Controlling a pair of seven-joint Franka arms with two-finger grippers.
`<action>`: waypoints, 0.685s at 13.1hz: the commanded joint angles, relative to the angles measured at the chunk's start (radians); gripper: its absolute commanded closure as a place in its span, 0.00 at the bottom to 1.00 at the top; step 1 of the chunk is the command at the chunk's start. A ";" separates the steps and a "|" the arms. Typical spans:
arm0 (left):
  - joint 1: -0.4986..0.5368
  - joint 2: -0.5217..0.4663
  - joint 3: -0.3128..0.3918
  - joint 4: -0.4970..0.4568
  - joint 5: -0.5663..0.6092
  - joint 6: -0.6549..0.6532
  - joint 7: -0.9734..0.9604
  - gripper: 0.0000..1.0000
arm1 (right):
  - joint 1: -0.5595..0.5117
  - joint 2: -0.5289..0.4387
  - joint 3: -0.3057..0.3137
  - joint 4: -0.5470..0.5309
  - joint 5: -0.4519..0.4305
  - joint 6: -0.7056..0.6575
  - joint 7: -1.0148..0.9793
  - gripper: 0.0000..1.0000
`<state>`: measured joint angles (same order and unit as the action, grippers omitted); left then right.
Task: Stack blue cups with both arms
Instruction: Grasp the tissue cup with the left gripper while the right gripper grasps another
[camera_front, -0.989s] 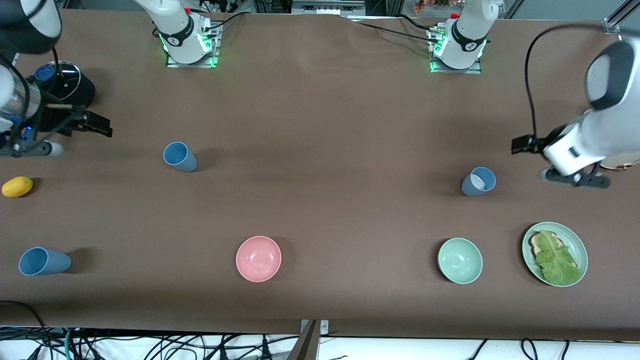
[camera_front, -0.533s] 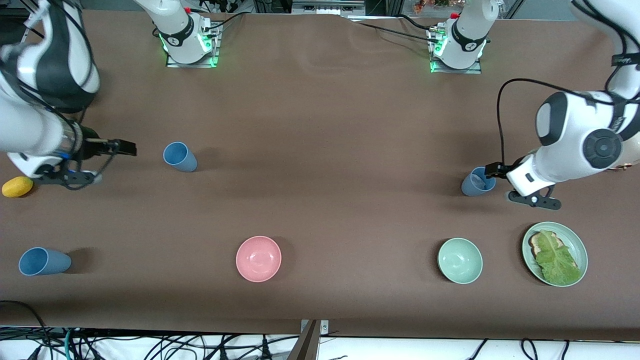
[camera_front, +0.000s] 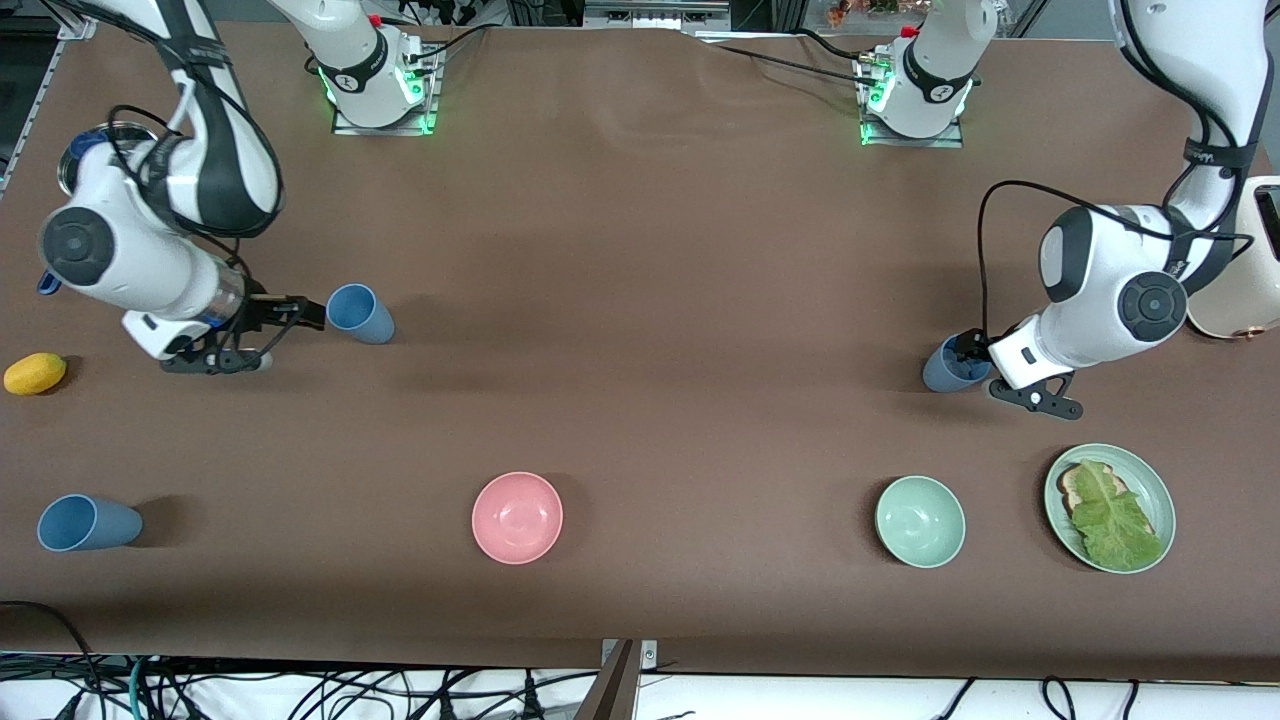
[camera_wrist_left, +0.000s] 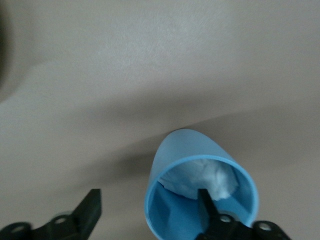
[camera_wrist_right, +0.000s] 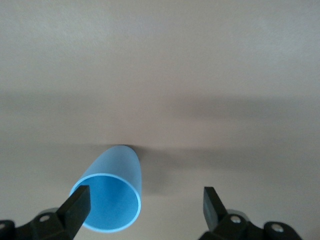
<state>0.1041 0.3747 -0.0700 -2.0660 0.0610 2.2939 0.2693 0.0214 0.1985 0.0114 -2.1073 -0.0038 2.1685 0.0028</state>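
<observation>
Blue cups being approached: left hand straddles one cup's rim, spread right hand reaches another; next, pinching

A pink bowl, a pale green bowl and a green plate holding lettuce line the table's near edge. A yellow lemon lies toward the right arm's end.

Both arms swung in from the table's ends. Left gripper now at the blue cup with the white patch, one finger inside the rim. Right gripper now just beside the second blue cup.
</observation>
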 joint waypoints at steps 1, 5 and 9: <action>0.008 0.023 -0.008 -0.002 0.020 0.030 0.018 1.00 | 0.003 -0.033 0.004 -0.071 -0.001 0.043 -0.013 0.00; -0.007 0.018 -0.019 0.035 -0.007 -0.020 -0.005 1.00 | 0.009 -0.005 0.004 -0.086 -0.002 0.047 -0.030 0.00; -0.015 0.012 -0.138 0.160 -0.089 -0.206 -0.153 1.00 | 0.009 0.024 0.004 -0.095 -0.011 0.045 -0.043 0.00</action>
<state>0.0996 0.3989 -0.1562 -1.9799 -0.0073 2.1931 0.2110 0.0297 0.2223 0.0134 -2.1873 -0.0055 2.1978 -0.0224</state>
